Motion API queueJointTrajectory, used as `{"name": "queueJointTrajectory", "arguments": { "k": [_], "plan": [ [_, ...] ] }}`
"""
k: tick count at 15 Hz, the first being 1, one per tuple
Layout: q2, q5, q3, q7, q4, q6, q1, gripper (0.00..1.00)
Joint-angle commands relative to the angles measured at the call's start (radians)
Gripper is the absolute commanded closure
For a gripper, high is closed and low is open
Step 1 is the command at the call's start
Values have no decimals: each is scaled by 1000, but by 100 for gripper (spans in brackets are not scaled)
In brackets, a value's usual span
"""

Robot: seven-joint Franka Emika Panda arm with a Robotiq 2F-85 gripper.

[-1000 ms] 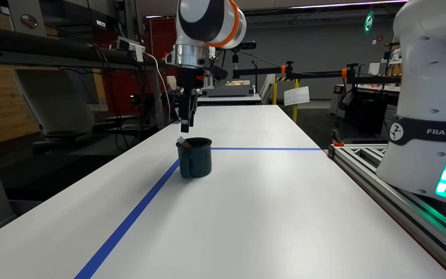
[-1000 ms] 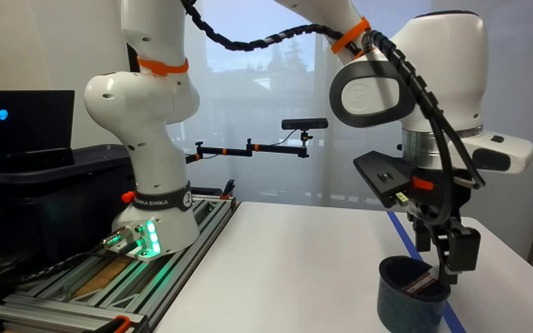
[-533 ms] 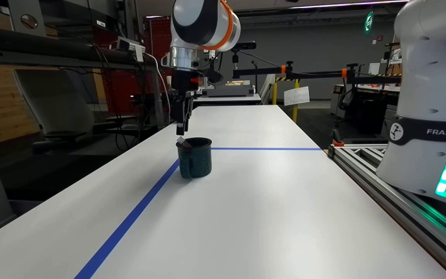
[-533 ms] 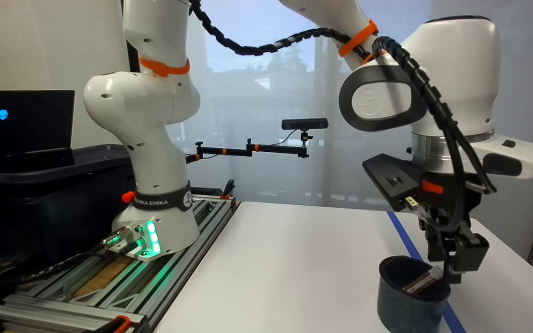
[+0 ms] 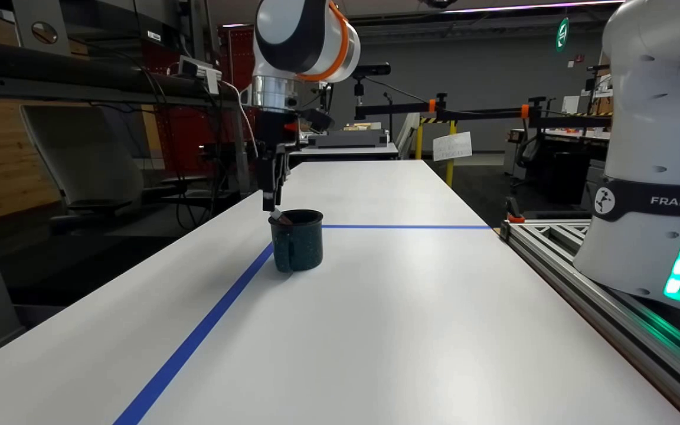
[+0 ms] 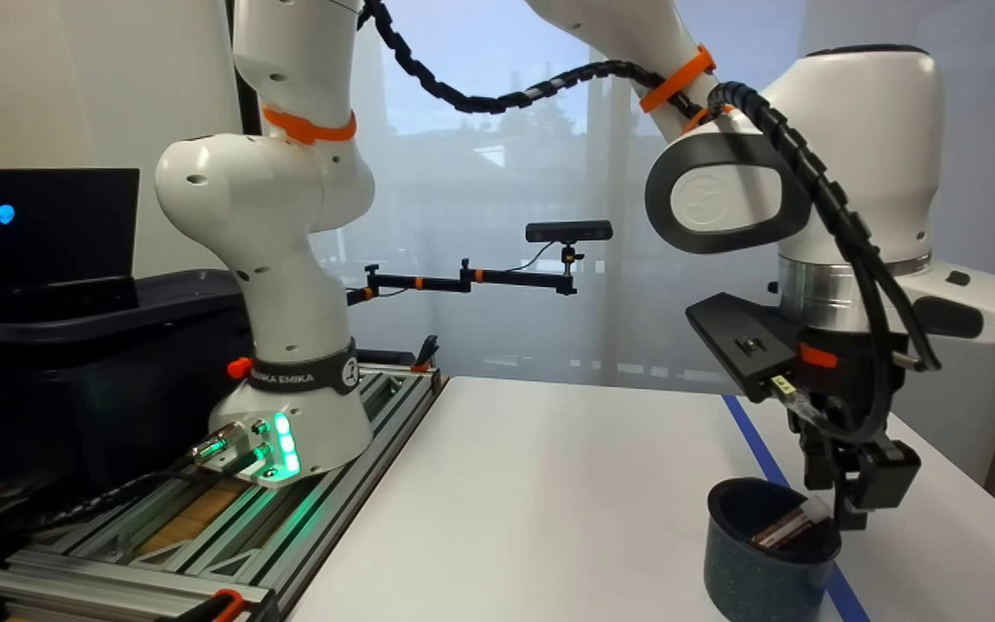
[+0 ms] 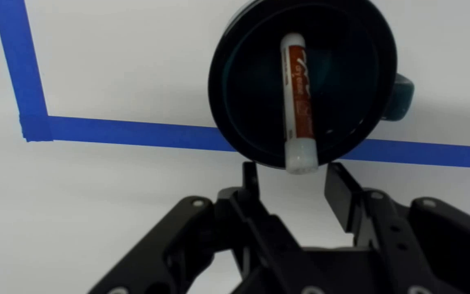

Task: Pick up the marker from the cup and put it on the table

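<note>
Marker (image 7: 298, 94) is leaning inside the dark teal cup (image 5: 304, 248), its white end (image 7: 301, 159) poking out past the rim (image 7: 216, 81) and its reddish-brown label (image 7: 301, 102) showing in the wrist view. The cup is standing upright on the worktop (image 5: 411, 330), its handle (image 7: 400, 98) jutting out to one side; whether it is sitting on the blue tape (image 7: 137, 132) or just beside it, I cannot say. My tool (image 7: 293, 179) is pointing down, hanging just beside the rim where the white end is leaning out, and its fingers (image 7: 251, 177) are standing apart, released. In the wrist view the white end is showing between the fingertips (image 7: 337, 179), with a gap appearing on either side of it; whether it is lying level with them or lower, I cannot say. In an exterior view a black cable (image 6: 480, 105) is sagging along my white arm (image 6: 869, 155), and green lights (image 6: 286, 445) are glowing on my base (image 6: 329, 436). In an exterior view a chair (image 5: 83, 150) is also standing well apart from the cup, past the worktop's edge.
</note>
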Motion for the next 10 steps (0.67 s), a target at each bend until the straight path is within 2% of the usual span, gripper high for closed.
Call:
{"name": "queueJointTrajectory", "arguments": {
  "k": [1,2,3,4,5,6,10],
  "plan": [
    [20,11,25,5,32,-26,-22,63],
    [23,8,26,6,35,-26,-22,69],
    [24,7,28,7,36,-28,-24,87],
    [25,9,30,6,37,-29,-27,94],
    [26,15,34,1,36,-29,-32,93],
    [24,16,36,-1,35,-31,-35,98],
    [-29,11,40,1,7,-33,-40,95]
  ]
}}
